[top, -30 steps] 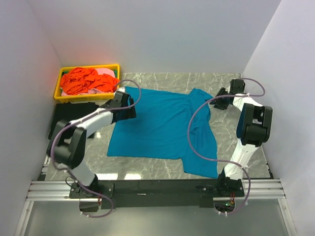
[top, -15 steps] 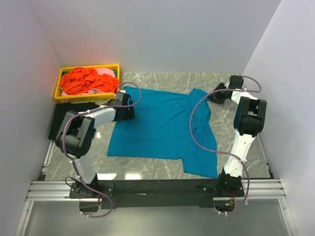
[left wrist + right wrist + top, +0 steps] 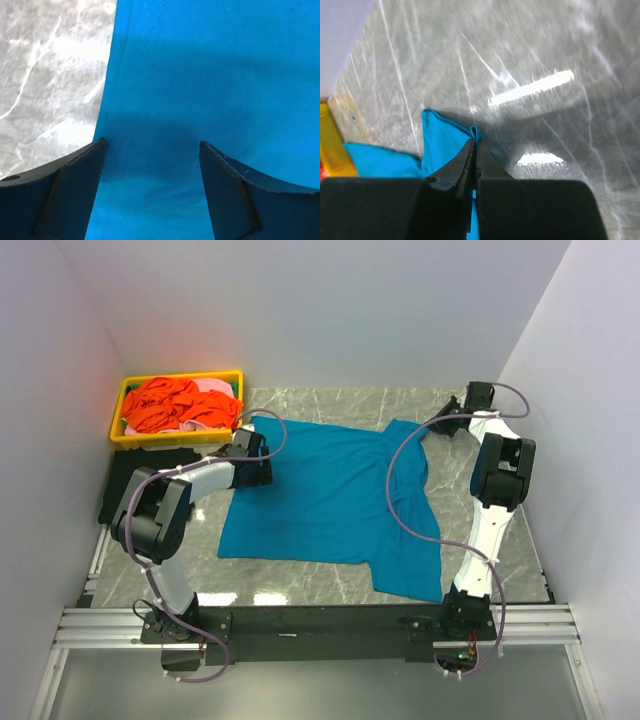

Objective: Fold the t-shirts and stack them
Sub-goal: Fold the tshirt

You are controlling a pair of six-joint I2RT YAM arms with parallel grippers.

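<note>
Right pincer (image 3: 475, 142) now farther back, tight on teal t-shirt (image 3: 320, 490) corner; left pincer (image 3: 152, 142) low, agape over hem.

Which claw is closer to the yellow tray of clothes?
Left. The left gripper hangs open over the teal t-shirt just in front of the yellow tray; the right gripper pinches the shirt's far corner, across the table.

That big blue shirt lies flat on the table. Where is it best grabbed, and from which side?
Probably at its edges, coming in low from outside. The teal t-shirt lies flat, so only a hem or corner gives a lip to pinch. The right gripper is shut on the far right corner; the left gripper stands open astride the stitched left edge.
</note>
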